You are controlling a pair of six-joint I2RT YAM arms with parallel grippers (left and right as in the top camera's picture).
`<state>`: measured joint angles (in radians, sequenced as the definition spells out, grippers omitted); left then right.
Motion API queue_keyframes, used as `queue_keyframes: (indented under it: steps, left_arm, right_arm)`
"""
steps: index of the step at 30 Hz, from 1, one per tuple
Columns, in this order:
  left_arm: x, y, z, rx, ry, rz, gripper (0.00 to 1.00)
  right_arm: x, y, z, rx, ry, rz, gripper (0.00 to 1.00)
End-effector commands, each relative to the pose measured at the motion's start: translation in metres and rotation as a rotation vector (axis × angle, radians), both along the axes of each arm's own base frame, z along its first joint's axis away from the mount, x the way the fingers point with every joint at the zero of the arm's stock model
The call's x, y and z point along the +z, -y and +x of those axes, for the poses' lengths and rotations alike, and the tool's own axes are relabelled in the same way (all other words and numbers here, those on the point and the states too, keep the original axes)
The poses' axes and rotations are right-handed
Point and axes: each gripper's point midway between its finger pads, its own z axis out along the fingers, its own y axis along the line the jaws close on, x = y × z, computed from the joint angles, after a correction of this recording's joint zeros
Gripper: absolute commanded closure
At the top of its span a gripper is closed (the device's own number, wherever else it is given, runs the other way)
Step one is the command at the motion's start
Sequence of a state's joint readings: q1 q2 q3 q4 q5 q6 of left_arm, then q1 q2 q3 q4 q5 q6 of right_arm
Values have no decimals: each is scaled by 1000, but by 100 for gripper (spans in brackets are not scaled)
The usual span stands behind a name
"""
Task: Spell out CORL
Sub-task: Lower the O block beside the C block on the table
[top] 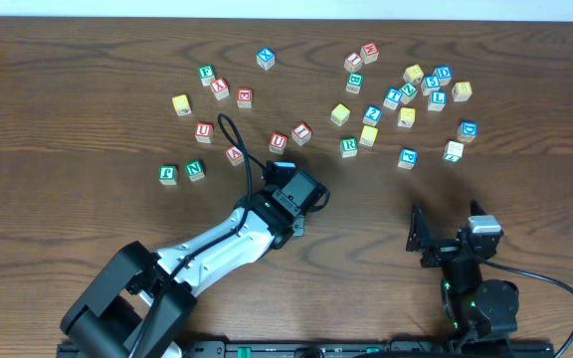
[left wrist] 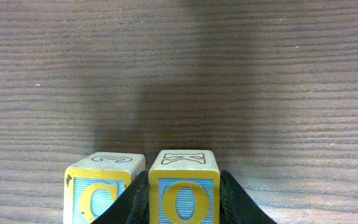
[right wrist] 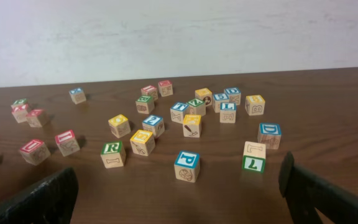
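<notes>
A wooden table (top: 88,60) is seen from above, with two robot arms at its near edge and lettered cubes scattered across the far half. The left gripper (top: 301,187) is lowered to the table near the middle. In its wrist view the fingers (left wrist: 240,202) are clamped on the sides of the yellow-framed O cube (left wrist: 184,186), which rests on the table. The C cube (left wrist: 101,190) stands just beside it on the left; whether the two touch cannot be told.

The O is judged to be held low and square so that it can be lined up as the second letter, next to the C. Both letters are upright and face the wrist camera. A cube has no long axis, but the starting row runs left to right across that view.

The right gripper (top: 446,224) hovers near its base with fingers spread wide and nothing between them. The green R cube (right wrist: 112,152) and blue L cube (right wrist: 227,111) are not yet placed and lie among the scattered cubes.
</notes>
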<state>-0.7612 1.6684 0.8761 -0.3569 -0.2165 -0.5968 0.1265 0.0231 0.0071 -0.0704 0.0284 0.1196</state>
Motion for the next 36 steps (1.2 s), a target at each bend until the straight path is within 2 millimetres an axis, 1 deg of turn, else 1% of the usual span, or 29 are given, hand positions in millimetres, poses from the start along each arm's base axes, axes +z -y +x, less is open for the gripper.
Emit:
queue_keyframes:
  steps: [1, 4, 13, 15, 17, 18, 20, 24, 25, 27, 36]
  left_arm:
    - [-10, -5, -1, -10, -3, 45, 93]
    - [-15, -4, -1, -12, -11, 44, 92]
    - [-15, -3, -1, -12, -8, 41, 92]
    - [-15, -3, -1, -12, -9, 42, 91]
    - [-15, -3, -1, -12, -8, 41, 83]
    - [-15, -3, -1, -12, -8, 41, 74]
    - [-15, -3, -1, -12, -8, 41, 72]
    - [-15, -3, -1, -13, -8, 41, 53]
    - [-15, -3, -1, -13, -8, 41, 51]
    - [-15, -3, -1, -13, -8, 41, 49]
    - [-15, -3, 0, -13, -8, 41, 50]
  right_arm:
    - [0, 2, 0, -6, 2, -12, 1]
    - [0, 2, 0, -6, 2, -12, 1]
    - [0, 2, 0, -6, 2, -12, 1]
    - [0, 2, 0, -6, 2, -12, 1]
    - [0, 2, 0, -6, 2, -12, 1]
    - [0, 2, 0, -6, 2, -12, 1]
    - [0, 2, 0, -6, 2, -12, 1]
    - [0, 2, 0, -6, 2, -12, 1]
    - [0, 2, 0, -6, 2, -12, 1]
    - [0, 2, 0, -6, 2, -12, 1]
    - [0, 2, 0, -6, 2, -12, 1]
